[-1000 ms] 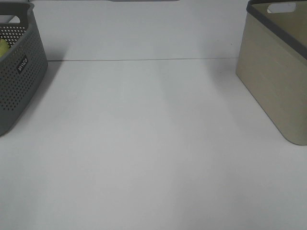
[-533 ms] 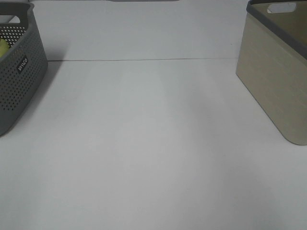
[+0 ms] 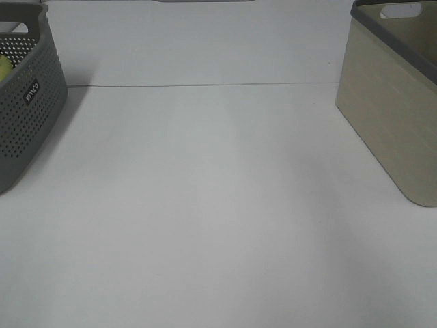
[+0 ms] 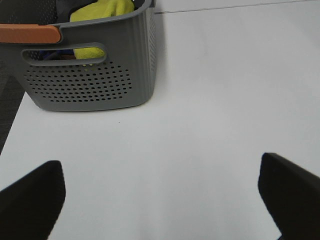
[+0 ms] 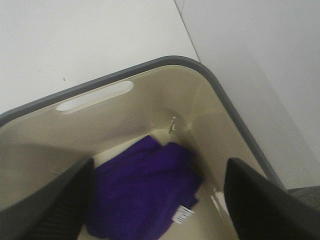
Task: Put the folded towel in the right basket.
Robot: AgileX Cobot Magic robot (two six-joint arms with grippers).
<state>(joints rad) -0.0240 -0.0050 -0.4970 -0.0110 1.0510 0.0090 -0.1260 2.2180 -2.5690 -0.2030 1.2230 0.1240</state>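
Observation:
A purple folded towel (image 5: 145,192) lies on the bottom of the beige right basket (image 5: 150,107), seen in the right wrist view. My right gripper (image 5: 155,200) hangs open above the basket's inside, its dark fingers (image 5: 47,200) on either side of the towel and not touching it. In the high view the beige basket (image 3: 392,102) stands at the right edge; its inside is hidden there. My left gripper (image 4: 160,195) is open and empty over the bare table, near the grey basket. Neither arm shows in the high view.
A grey perforated basket (image 3: 24,102) stands at the left edge; in the left wrist view (image 4: 90,75) it holds a yellow cloth (image 4: 102,10) and has an orange handle (image 4: 30,33). A white table (image 3: 205,205) spans between the baskets.

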